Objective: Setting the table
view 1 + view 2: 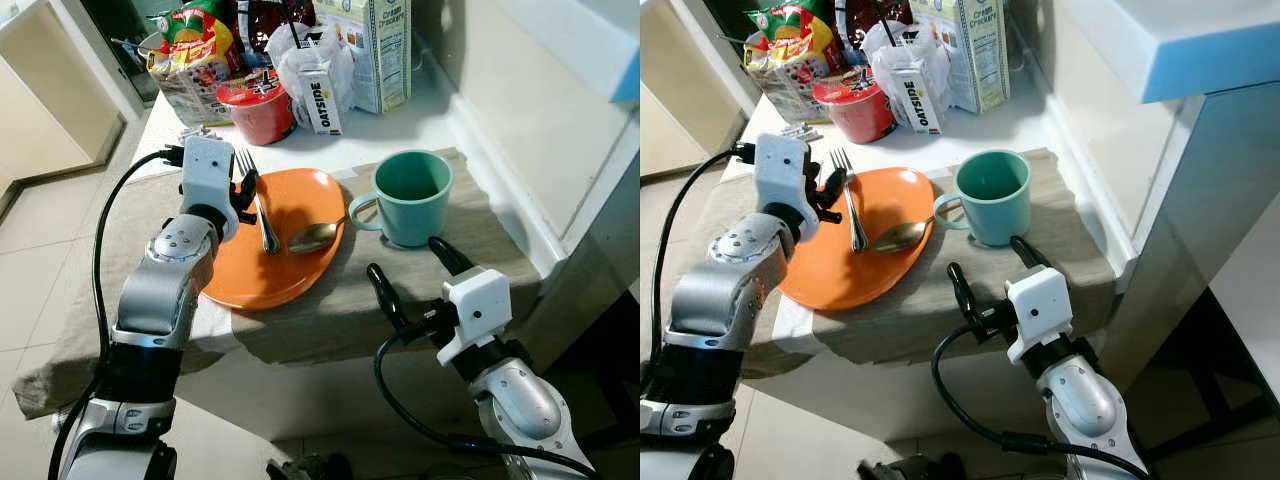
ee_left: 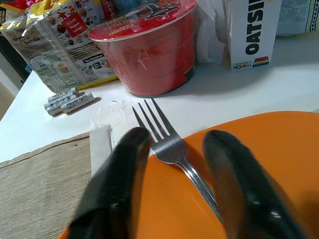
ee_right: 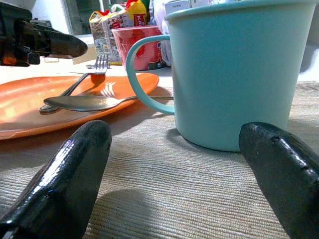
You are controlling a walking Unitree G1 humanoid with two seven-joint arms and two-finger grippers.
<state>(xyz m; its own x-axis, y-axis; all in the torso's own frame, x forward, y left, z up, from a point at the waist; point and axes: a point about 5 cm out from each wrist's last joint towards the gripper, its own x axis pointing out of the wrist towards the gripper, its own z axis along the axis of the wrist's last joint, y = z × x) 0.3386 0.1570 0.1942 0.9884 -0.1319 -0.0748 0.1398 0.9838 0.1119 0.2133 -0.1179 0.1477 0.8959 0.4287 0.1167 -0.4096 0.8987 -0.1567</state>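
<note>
An orange plate (image 1: 262, 268) lies on a tan cloth (image 1: 485, 232) on the table. A silver fork (image 1: 259, 203) rests on the plate with its tines over the far rim, and a spoon (image 1: 314, 237) lies across the plate's right edge. A teal mug (image 1: 411, 196) stands on the cloth to the right of the plate, handle toward the plate. My left gripper (image 1: 246, 188) is open over the plate's far left edge, one black finger (image 2: 117, 179) on each side of the fork (image 2: 172, 149). My right gripper (image 1: 415, 275) is open and low, just in front of the mug (image 3: 234, 74), touching nothing.
Behind the plate stand a red noodle cup (image 1: 258, 107), an Oatside carton (image 1: 321, 96), a cracker box (image 1: 381, 50) and a snack bag (image 1: 195, 55). Small batteries (image 2: 70, 101) lie on the white tabletop. A wall (image 1: 540, 120) runs close along the right. The cloth hangs over the near edge.
</note>
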